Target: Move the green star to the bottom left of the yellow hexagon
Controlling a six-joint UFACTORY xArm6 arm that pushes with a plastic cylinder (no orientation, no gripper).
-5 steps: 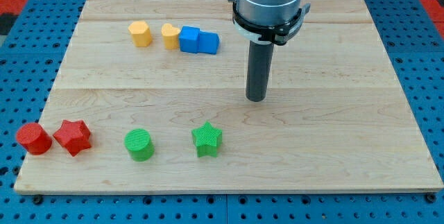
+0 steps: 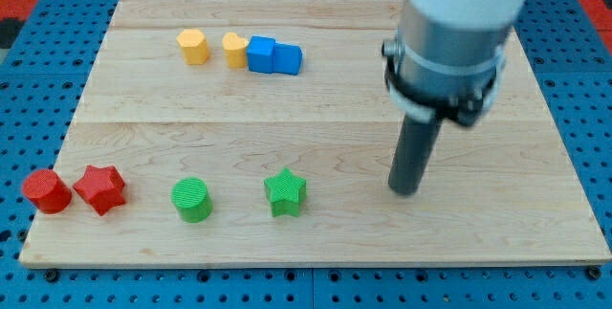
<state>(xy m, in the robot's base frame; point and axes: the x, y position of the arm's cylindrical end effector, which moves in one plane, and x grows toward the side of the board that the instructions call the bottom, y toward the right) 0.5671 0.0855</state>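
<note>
The green star (image 2: 285,192) lies near the view's bottom, at the board's middle. The yellow hexagon (image 2: 193,46) sits at the view's upper left. My tip (image 2: 405,190) rests on the board to the right of the green star, about level with it and well apart from it. Nothing touches the tip.
A yellow heart (image 2: 234,49) touches a blue block (image 2: 260,54), with another blue block (image 2: 286,58) beside it. A green cylinder (image 2: 192,199) lies left of the star. A red star (image 2: 100,188) and red cylinder (image 2: 46,191) sit at the view's bottom left.
My tip has moved toward the view's right and bottom, from above-right of the green star to level with it on its right. No block has moved.
</note>
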